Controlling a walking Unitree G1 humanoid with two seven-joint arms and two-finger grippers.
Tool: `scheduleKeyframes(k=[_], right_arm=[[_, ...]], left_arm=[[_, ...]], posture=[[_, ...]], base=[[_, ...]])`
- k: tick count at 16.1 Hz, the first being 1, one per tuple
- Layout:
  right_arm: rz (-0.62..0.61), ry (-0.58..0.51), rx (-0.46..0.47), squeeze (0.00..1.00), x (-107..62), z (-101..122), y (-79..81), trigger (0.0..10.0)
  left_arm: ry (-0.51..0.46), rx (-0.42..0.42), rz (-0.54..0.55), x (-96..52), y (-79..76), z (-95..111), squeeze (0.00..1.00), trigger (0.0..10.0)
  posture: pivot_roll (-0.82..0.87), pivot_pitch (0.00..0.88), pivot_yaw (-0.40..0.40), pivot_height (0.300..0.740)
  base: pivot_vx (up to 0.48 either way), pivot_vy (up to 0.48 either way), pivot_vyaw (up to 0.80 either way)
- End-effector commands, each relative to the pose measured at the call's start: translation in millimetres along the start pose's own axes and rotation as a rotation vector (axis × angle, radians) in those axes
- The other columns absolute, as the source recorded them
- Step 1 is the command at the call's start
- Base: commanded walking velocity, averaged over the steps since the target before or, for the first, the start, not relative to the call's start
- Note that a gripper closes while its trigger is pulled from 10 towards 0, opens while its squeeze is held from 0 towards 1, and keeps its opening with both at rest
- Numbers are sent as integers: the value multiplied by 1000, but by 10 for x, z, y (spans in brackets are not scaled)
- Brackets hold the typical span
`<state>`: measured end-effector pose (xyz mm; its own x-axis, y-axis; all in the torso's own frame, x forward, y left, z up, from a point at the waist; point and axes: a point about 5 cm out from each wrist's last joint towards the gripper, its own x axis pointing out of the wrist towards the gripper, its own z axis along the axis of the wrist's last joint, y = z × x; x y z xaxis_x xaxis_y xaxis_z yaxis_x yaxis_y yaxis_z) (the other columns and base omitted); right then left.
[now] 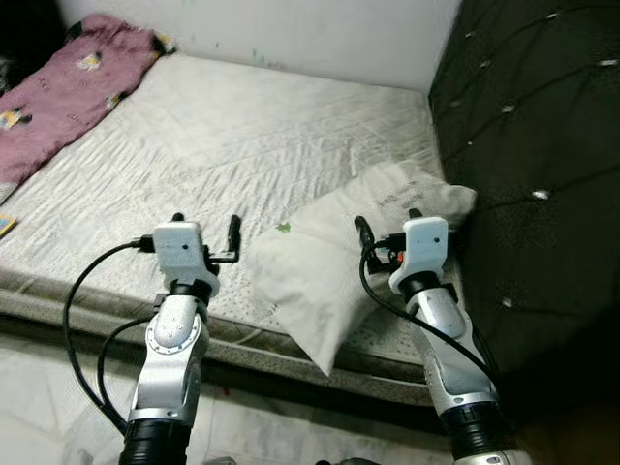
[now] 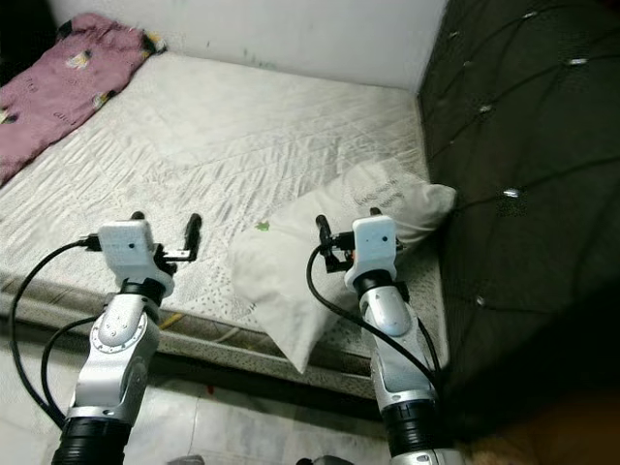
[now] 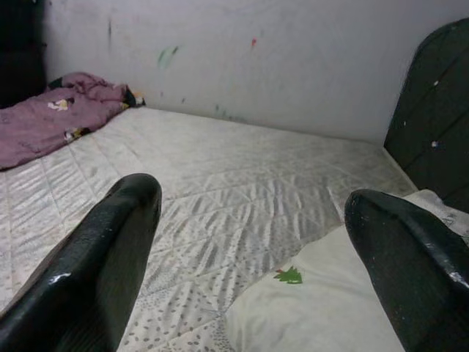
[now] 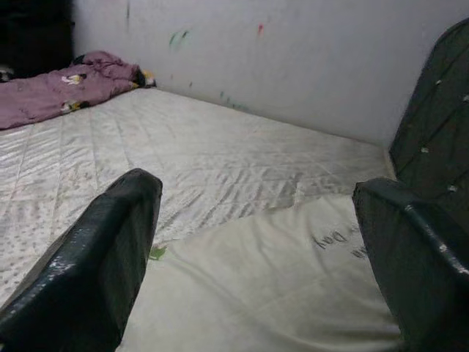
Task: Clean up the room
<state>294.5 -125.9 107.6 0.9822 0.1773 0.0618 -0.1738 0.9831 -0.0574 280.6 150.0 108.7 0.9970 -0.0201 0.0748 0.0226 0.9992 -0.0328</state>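
A white pillow point(image 1: 325, 266) with a small green mark lies at the near right corner of the bare mattress point(image 1: 223, 136), one corner hanging over the bed's edge. My left gripper point(image 1: 205, 224) is open above the mattress edge, just left of the pillow. Over the pillow, by the headboard, my right gripper point(image 1: 387, 221) is open and holds nothing. In the right wrist view the pillow point(image 4: 278, 293) lies between and below the open fingers point(image 4: 110, 249). A crumpled pink blanket point(image 1: 68, 87) lies at the far left corner of the bed.
A dark tufted headboard point(image 1: 533, 145) rises along the right side. A white wall point(image 1: 291, 29) with small paint marks runs behind the bed. A small coloured object point(image 1: 5, 225) sits at the mattress's left edge. Pale tiled floor point(image 1: 39, 407) lies below the bed's near edge.
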Motion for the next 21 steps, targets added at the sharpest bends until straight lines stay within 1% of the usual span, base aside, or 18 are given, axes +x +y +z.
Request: scheduleKeyframes(k=[1,4,10,12,21], right_arm=[[-1,-20,6,0,32,61,-9,10000],[-2,-20,5,0,38,62,-10,10000],[-9,-9,1,0,25,44,-27,10000],[-27,18,12,0,25,11,-58,10000],[-15,14,2,0,33,21,-50,10000]], left_arm=[[-16,-4,-6,10,2,36,0,10000],[-3,-6,2,20,9,27,0,10000],[8,-3,13,19,5,7,0,10000],[10,-6,13,17,-6,2,0,10000],[7,-12,0,29,-24,12,0,10000]], posture=[[35,0,-59,740],[36,0,-58,740],[32,0,-59,740],[32,1,-61,740],[29,3,-62,740]], base=[[319,0,0],[307,0,0],[0,0,0],[0,0,-800],[0,0,-800]])
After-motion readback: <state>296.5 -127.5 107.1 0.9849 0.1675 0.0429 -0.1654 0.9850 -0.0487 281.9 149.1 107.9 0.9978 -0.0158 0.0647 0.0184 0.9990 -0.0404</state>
